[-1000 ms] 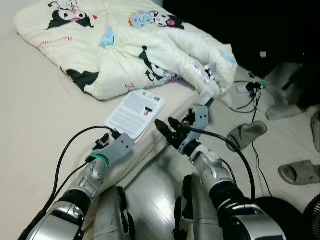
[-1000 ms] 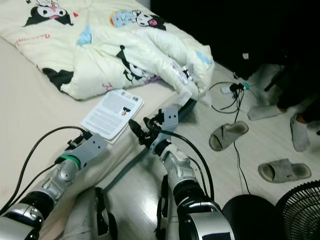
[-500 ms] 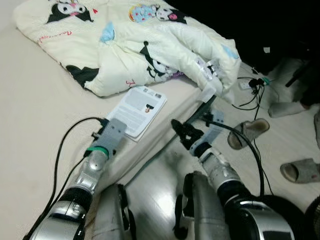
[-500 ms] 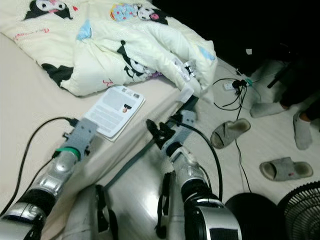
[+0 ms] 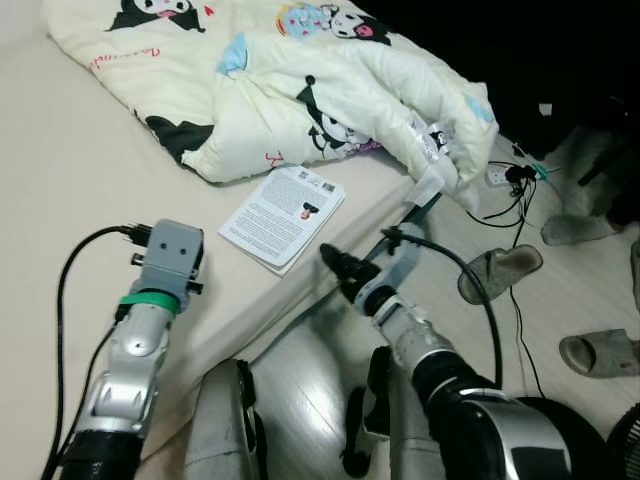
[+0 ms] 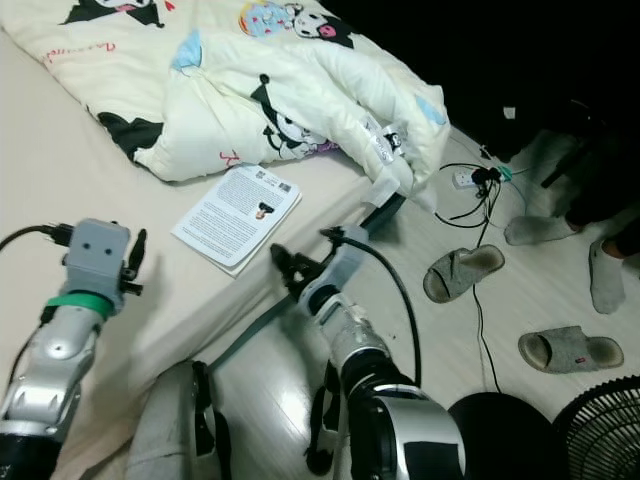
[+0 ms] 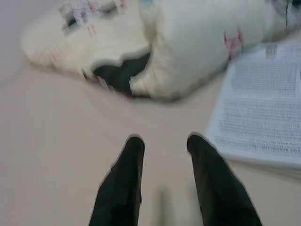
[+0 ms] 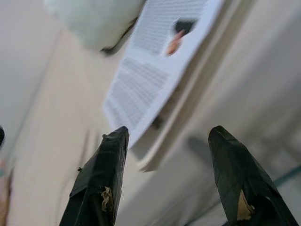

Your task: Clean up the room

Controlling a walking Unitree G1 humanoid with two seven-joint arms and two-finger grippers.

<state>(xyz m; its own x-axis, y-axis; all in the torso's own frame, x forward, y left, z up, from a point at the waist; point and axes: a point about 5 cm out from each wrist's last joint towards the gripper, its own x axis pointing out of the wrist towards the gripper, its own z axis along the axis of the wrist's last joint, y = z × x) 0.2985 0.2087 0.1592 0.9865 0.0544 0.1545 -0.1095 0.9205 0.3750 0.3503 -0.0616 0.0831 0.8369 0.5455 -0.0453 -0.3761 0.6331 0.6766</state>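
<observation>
A home bedroom: bed point(image 5: 60, 170), cartoon quilt point(image 5: 300, 90), slippers point(image 5: 498, 272).

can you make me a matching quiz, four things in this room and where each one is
Things
1. booklet
2. quilt
3. grey slipper
4. power strip

Places
A. on the floor, cables plugged into it
B. bunched up on the bed behind the booklet
C. flat at the bed's edge, ahead of the right gripper
D. on the floor, right of the right arm

Pairs: 1-C, 2-B, 3-D, 4-A
</observation>
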